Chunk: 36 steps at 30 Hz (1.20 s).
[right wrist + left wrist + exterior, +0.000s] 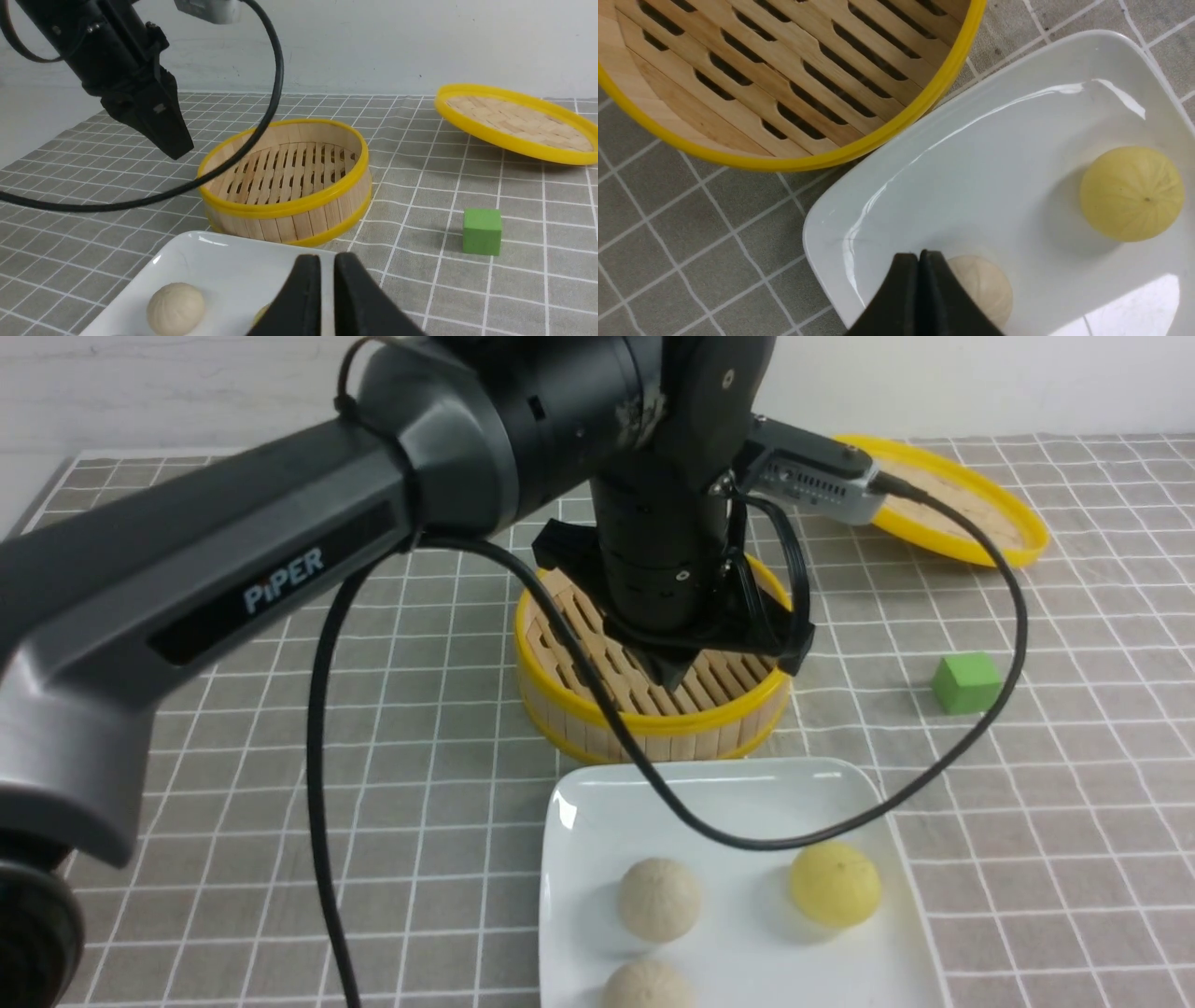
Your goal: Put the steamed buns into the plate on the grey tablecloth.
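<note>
Left gripper (pixel 920 256): jaws closed tip to tip, nothing between them; poised over the plate's edge, beside the round yellow-rimmed bamboo steamer (pixel 653 737), its slatted floor bare where visible. Right gripper (pixel 327 261): fingers slightly parted, a narrow empty slit between the tips (the clearer evidence is in its own wrist view). Clock directions hereafter as in the front view, twelve pointing away from the robot. White square plate (pixel 583 803), rounded corners, raised rim: just toward six o'clock from the steamer, laid on the grey tablecloth (pixel 420 803) with white grid lines. Steamed buns, three, all in the plate: one beige bun (pixel 659 900), set apart from its fellows; one yellow bun (pixel 835 885), at three o'clock from that; a second beige bun (pixel 648 987), at six o'clock from the first, partly cut by the picture's edge. Sundries: green cube (pixel 967 683), at about two o'clock from the plate, on the cloth; yellow-rimmed steamer lid (pixel 943 499), at about one o'clock, tilted. Step in hand, by judgement: the placing looks complete, leaving the withdrawal. Next move, likewise judged: draw the left arm back with jaws empty, keeping its looping black cable (pixel 747 840) from snagging the steamer or nudging the yellow bun; the right gripper need only keep clear.
</note>
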{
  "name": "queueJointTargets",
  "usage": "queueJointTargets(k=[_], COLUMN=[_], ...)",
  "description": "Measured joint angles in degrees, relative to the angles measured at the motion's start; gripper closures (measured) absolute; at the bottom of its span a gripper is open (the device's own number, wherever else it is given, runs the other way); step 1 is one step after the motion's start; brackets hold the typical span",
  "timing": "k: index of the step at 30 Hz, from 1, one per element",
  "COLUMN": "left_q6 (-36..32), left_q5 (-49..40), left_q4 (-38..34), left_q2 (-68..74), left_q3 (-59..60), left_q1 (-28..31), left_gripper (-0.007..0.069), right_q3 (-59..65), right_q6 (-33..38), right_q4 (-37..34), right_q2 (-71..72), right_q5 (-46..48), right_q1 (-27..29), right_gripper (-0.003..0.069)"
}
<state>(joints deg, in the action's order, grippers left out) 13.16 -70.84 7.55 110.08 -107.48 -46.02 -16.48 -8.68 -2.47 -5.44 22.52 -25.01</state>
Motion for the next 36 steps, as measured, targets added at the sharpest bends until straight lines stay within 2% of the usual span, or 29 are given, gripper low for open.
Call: queueJointTargets(k=[5, 9, 11, 12, 18, 25, 30, 36], left_q6=[0.0, 0.0, 0.1, 0.3, 0.5, 0.5, 1.5, 5.2], left_q5=[0.0, 0.0, 0.0, 0.0, 0.0, 0.0, 0.0, 0.5], left_q4=[-0.3, 3.0, 4.5, 6.5, 7.4, 7.7, 7.8, 3.2], left_q2=[-2.4, -6.6, -8.0, -10.6, -20.2, -32.9, -44.2, -60.5], left_q3=[0.0, 0.0, 0.0, 0.0, 0.0, 1.0, 8.5, 28.2], left_q1=[0.0, 0.0, 0.0, 0.0, 0.0, 0.0, 0.0, 0.0], left_gripper=[0.0622, 0.0622, 0.0622, 0.0622, 0.0618, 0.0612, 0.0612, 0.0609], right_q3=[5.7, 13.5, 15.3, 17.4, 17.5, 17.5, 17.5, 17.5], right_q6=[0.0, 0.0, 0.0, 0.0, -0.1, -0.1, -0.1, -0.1], right_q4=[0.3, 1.0, 2.0, 3.9, 8.7, 9.2, 9.3, 9.4], right_q2=[1.8, 4.9, 5.6, 6.1, 6.1, 6.1, 6.1, 6.1], right_q5=[-2.2, -2.1, -1.6, -0.2, 0.5, 0.5, 0.5, 0.5], right_q1=[3.7, 11.4, 13.0, 15.4, 18.2, 19.9, 21.6, 24.0], right_gripper=[0.0584, 0.0578, 0.0575, 0.0573, 0.0564, 0.0559, 0.0551, 0.0543])
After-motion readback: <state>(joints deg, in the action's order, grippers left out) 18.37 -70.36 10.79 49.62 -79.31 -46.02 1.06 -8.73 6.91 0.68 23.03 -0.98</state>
